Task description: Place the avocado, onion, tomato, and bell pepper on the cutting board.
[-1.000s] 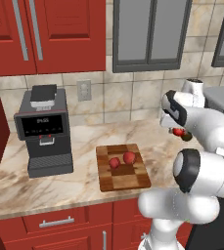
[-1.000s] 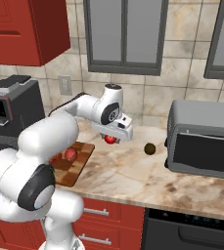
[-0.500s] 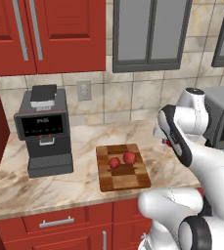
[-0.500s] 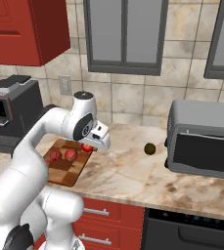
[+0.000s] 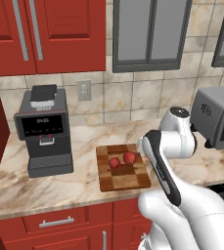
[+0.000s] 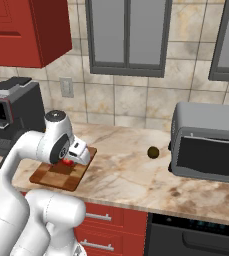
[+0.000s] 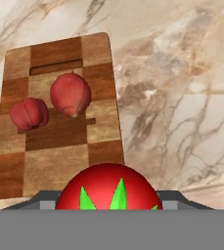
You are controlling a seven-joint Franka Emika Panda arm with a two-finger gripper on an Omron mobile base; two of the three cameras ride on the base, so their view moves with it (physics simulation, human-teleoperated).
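My hand [image 6: 72, 159] is clamped on the tomato [image 7: 107, 188], held above the cutting board [image 7: 55, 166] near edge for release beside the onion [image 7: 70, 93].

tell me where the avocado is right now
In the right base view the avocado sits on the counter, just left of the toaster oven, well right of the cutting board.

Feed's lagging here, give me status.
Gripper shut on tomato, at cutting board edge. Two red items on board. Avocado on counter by toaster oven.
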